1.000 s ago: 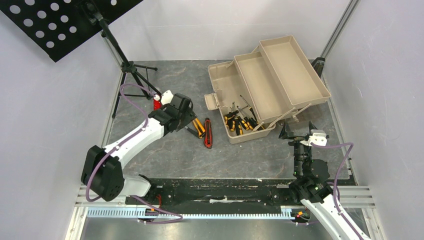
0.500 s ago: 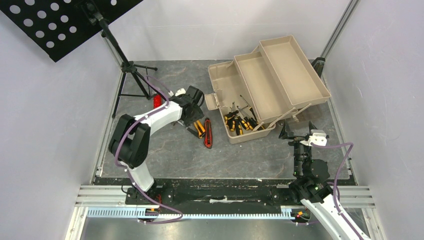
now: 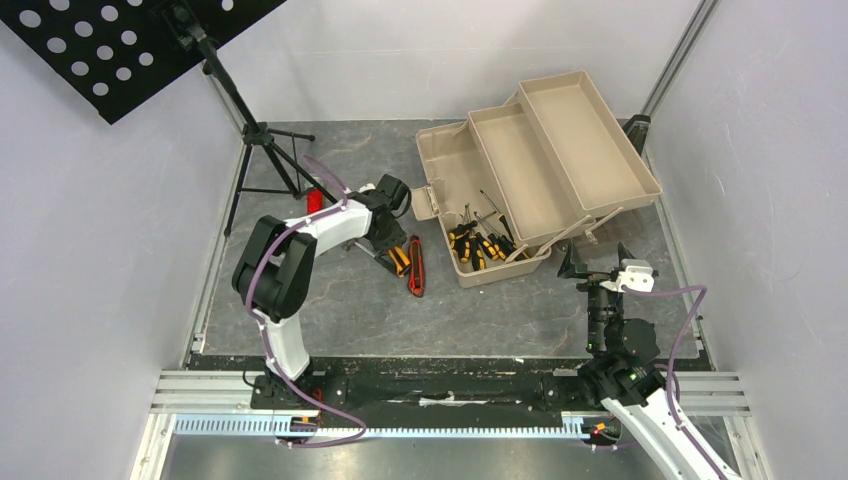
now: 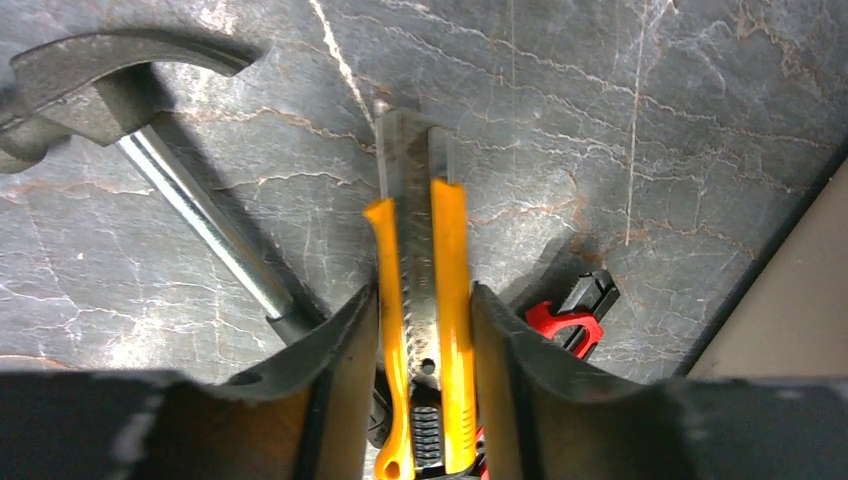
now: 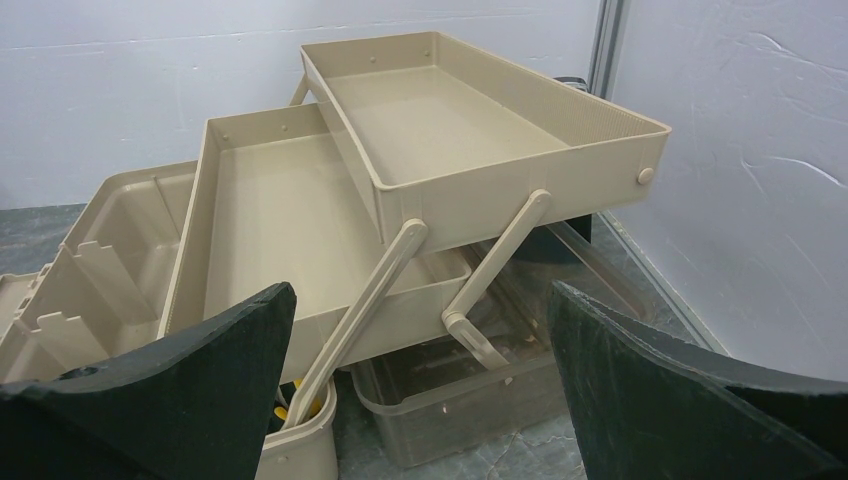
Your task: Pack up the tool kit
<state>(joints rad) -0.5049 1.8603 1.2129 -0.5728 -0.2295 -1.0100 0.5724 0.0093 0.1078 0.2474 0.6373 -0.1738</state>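
Observation:
The tan toolbox stands open at the back right, its fold-out trays raised. Several yellow-and-black screwdrivers lie in its bottom. Left of it, an orange utility knife and a red utility knife rest on the table. My left gripper is down over the orange utility knife, its fingers pressed to both sides of the handle. The red knife shows just beside it. My right gripper hovers open and empty near the toolbox's front right corner, facing the trays.
A hammer with a steel shaft lies immediately left of the orange knife. A black tripod music stand fills the back left corner, with a small red bar near its feet. A clear plastic bin sits under the raised trays.
My left arm has come down over the knives, and its jaws have narrowed around the orange knife. The right arm has not moved.

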